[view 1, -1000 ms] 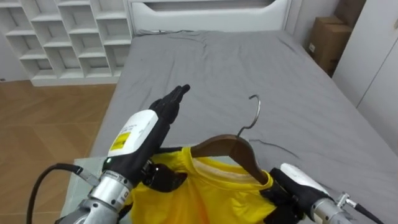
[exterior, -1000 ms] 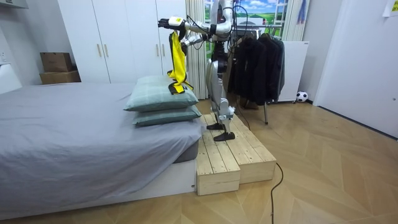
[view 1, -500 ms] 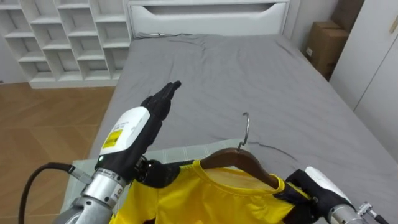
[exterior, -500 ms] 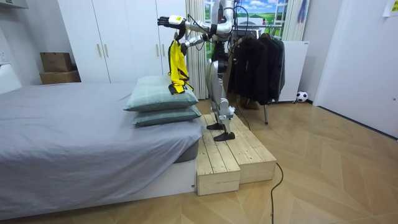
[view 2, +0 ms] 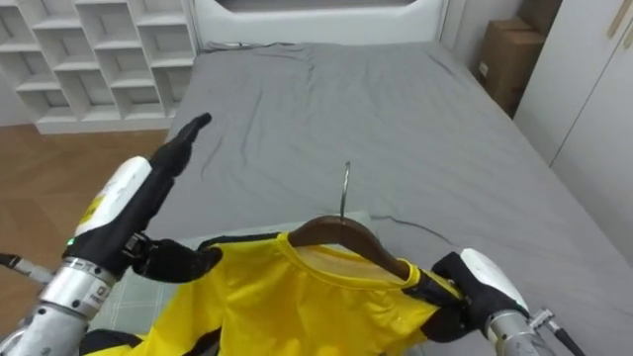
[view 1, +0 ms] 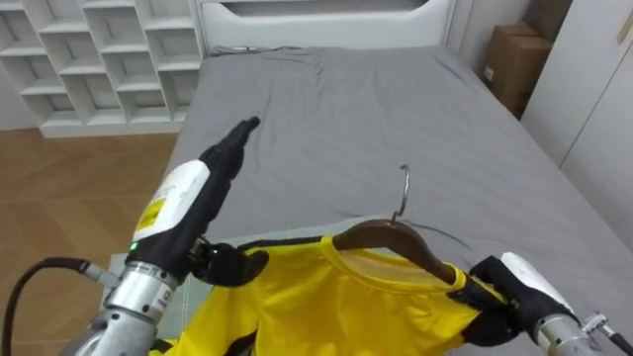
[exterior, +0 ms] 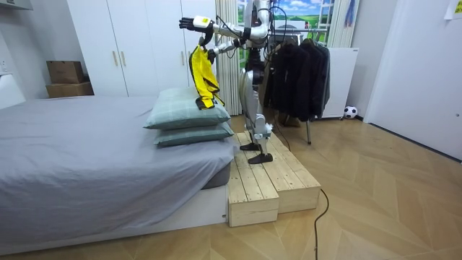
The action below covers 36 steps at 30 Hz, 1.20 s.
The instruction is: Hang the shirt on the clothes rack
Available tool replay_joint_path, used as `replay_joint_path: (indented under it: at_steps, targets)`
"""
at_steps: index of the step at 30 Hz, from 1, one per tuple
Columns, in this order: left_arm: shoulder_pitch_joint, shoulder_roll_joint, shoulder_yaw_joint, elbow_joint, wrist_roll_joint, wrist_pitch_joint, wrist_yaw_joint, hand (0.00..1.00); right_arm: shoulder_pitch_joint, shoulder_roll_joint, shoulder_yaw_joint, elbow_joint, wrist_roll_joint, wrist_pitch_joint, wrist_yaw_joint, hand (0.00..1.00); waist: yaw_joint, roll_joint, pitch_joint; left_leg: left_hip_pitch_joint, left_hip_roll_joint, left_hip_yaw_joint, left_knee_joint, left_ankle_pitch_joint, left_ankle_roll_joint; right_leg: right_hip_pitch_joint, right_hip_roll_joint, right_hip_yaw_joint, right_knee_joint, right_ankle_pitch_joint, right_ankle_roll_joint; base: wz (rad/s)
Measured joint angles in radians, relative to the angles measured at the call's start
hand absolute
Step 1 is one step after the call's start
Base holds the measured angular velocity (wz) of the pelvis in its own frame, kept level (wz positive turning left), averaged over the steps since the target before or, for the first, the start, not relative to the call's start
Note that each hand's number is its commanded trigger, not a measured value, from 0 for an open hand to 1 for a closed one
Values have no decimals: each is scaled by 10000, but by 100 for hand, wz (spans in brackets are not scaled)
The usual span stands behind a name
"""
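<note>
**Humanoid holds a yellow shirt on its hanger above the bed, with the rail not yet reached**

The robot stands on a wooden platform (exterior: 263, 180) beside the grey bed (view 1: 396, 109). A clothes rack (exterior: 309, 131) hung with dark garments (exterior: 296, 72) is behind it, toward the room view's right. The yellow shirt (view 1: 346, 307) is at lower centre of the eye view, draped on a brown hanger (view 1: 376, 231). At lower right, the right robot hand (view 1: 509, 292) curls round the hanger's end through the cloth. At lower left, the left robot hand (view 1: 188, 198) has its fingers stretched straight, thumb against the shirt's shoulder. The hook (view 1: 405, 193) stands free. The step in hand looks like carrying; the next calls for turning to the rack and setting the hook over its rail.
</note>
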Motion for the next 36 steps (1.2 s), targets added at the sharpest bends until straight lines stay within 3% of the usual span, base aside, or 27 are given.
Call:
replay_joint_path:
  at_steps: [4, 10, 12, 19, 21, 27, 36]
  targets:
    - [63, 0, 631, 20, -35, 0, 79, 0, 10, -112, -310, -504, 2, -9, -195, 100, 48, 19, -13, 50, 2, 70, -14, 0, 0, 2, 15, 105, -4, 0, 0, -7]
    - [567, -41, 1435, 424, -1211, 0, 670, 0, 273, -210, -536, -1250, 6, 5, -366, 100, 206, 57, -42, 171, 10, 88, -36, 0, 0, 103, 15, 143, 10, 1, 0, -3]
    - [636, -225, 1685, 1064, -1478, 1, 931, 0, 274, -210, -616, -1260, 3, 14, -375, 100, 264, 56, -43, 248, 6, 88, -40, 0, 0, 174, 15, 135, 8, 0, 0, 0]
    - [931, -279, 2454, 2987, -1858, 78, 1650, 0, 712, -212, -1071, -2305, -9, 46, -487, 100, 340, 84, -65, 347, 0, 151, -39, -1, 0, 252, 12, 163, 12, 0, 2, -1]
    - [1050, -488, 2786, 3456, -1948, 150, 1900, 0, 1027, -212, -1318, -2565, -9, 72, -560, 100, 440, 114, -87, 402, -1, 212, -41, -1, 0, 264, 9, 220, 41, 0, 2, -7]
    - [1278, -544, 2897, 5123, -2790, 232, 2865, 0, 1451, -220, -1469, -3234, -14, 384, -616, 100, 493, 210, -142, 434, 1, 252, -43, -1, 0, 224, 16, 342, 136, -10, 10, -6]
    - [1760, -636, 3104, 7836, -3403, 226, 3373, 0, 1524, -310, -1529, -4277, 499, 501, -460, 100, 534, 65, -115, 411, 2, 239, -49, -1, 1, 184, 15, 324, 167, -26, 10, 0]
